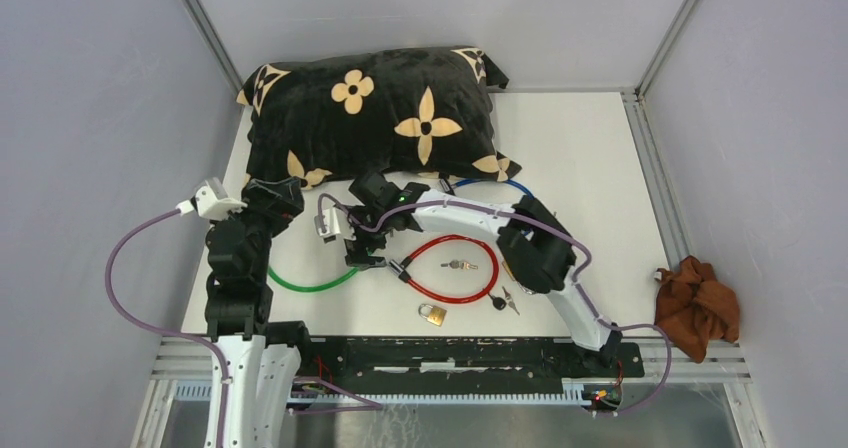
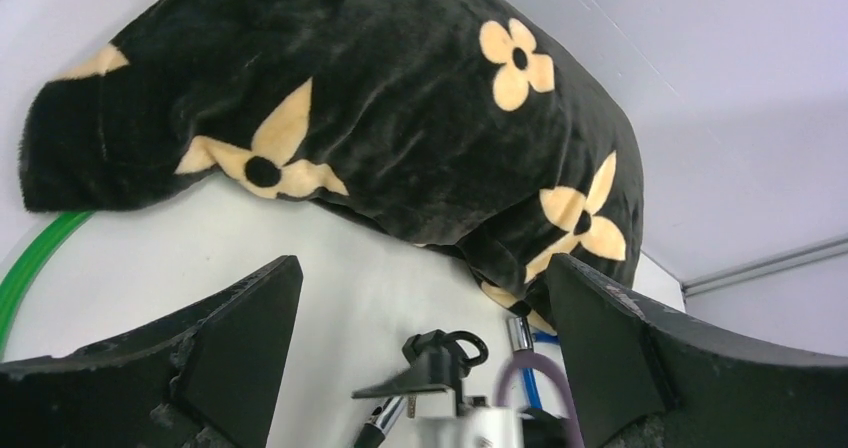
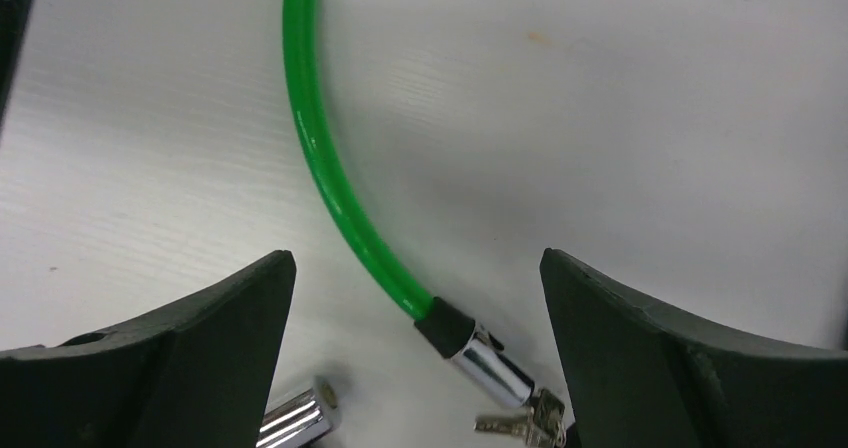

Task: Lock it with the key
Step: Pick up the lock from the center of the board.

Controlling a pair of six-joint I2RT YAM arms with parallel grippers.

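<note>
White table (image 1: 600, 168), grey walls (image 1: 90, 118). Near: one brass padlock (image 1: 432, 314), two loose key bunches (image 1: 503, 300), and one brown cloth (image 1: 697, 306) at right. Three cable locks: green lock (image 1: 310, 284), red lock (image 1: 480, 286), blue lock (image 1: 490, 182). Key (image 3: 520, 426) at the green lock's end, between the spread fingers of the right gripper (image 3: 417, 268). Left gripper (image 2: 425, 308) likewise agape, empty. Far: one pillow (image 1: 375, 118).

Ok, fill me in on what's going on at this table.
Two robot arms are at work on a cable lock and its key. The right hand hovers open over the green cable lock, near its metal end, where the keys lie. It grips nothing. The left hand is open too, facing the black pillow.
</note>
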